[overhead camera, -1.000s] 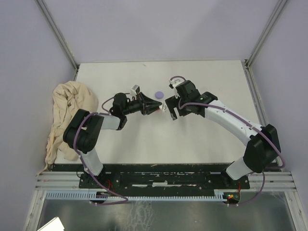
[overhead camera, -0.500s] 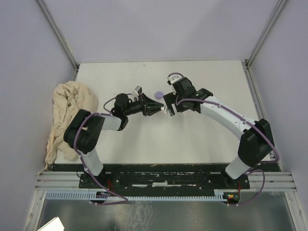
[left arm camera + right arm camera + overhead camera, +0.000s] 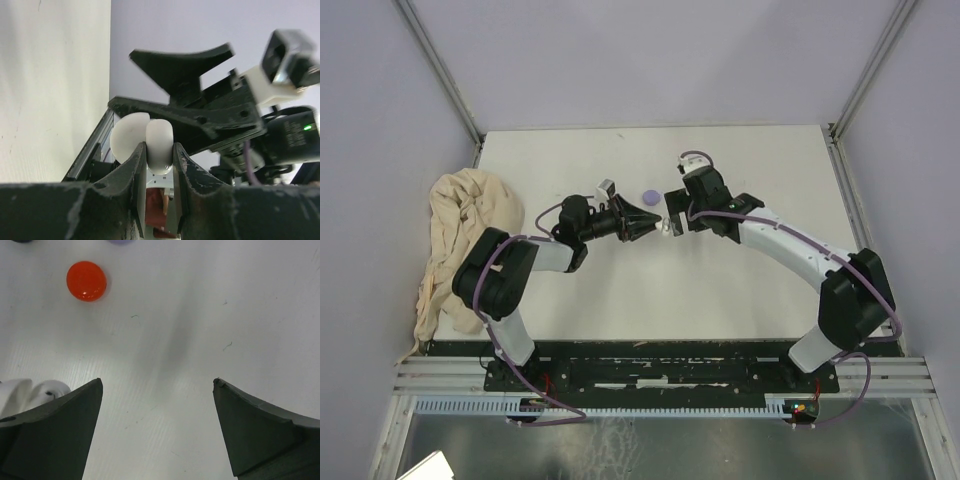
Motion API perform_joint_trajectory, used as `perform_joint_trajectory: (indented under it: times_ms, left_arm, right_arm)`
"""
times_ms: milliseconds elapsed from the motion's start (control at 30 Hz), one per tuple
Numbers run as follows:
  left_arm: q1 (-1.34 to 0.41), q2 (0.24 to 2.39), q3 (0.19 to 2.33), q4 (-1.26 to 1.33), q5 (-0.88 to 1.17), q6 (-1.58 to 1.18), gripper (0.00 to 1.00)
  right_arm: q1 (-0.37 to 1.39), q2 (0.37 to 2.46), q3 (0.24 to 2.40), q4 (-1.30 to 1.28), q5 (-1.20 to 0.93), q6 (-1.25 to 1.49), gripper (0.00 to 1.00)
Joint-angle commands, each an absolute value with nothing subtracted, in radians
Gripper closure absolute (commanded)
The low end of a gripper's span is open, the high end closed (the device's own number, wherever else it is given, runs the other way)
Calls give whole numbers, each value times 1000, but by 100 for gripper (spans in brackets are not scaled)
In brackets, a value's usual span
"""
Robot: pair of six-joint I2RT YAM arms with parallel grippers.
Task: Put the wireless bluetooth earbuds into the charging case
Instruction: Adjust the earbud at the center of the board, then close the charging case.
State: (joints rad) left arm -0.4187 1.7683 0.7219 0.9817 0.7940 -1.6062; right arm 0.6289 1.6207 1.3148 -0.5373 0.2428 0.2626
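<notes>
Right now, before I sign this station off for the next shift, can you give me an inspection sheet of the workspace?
Surface: white table top, a few faint marks.
Job's things: white rounded charging case, apparently hinged open, held off the table; no earbud clearly seen.
Clutter: red round disc and lilac round disc lying on the table; crumpled cream cloth at the left edge.
Grippers: left gripper shut on the case; right gripper open and empty, close beside the case.
Cables: purple cables run along both arms.
Surroundings: pale lilac walls; metal rail at the near edge.
</notes>
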Motion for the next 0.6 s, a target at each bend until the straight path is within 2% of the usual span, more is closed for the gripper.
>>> perform_joint_trajectory:
  times_ms: [0,133,300,400,567]
  left_arm:
    - [-424,1796,759,1080,671,-1668,97]
    - [-431,1869,803,1189,578,-1786,97]
    - [-461,1897,875,1120,490,-1791,97]
    - [-488,1902,887,1086,438,-1803,97]
    - [-530,1911,892,1050,396,-1825,97]
  right_arm:
    - [623,1477,1093,-250,299,389,1]
    - [623,1363,867,18,333,423,0]
    - [626,1333,699,262,274,348,0]
    - [626,1337,640,421,264,318,0]
    - [626,1383,646,486,272,289,0]
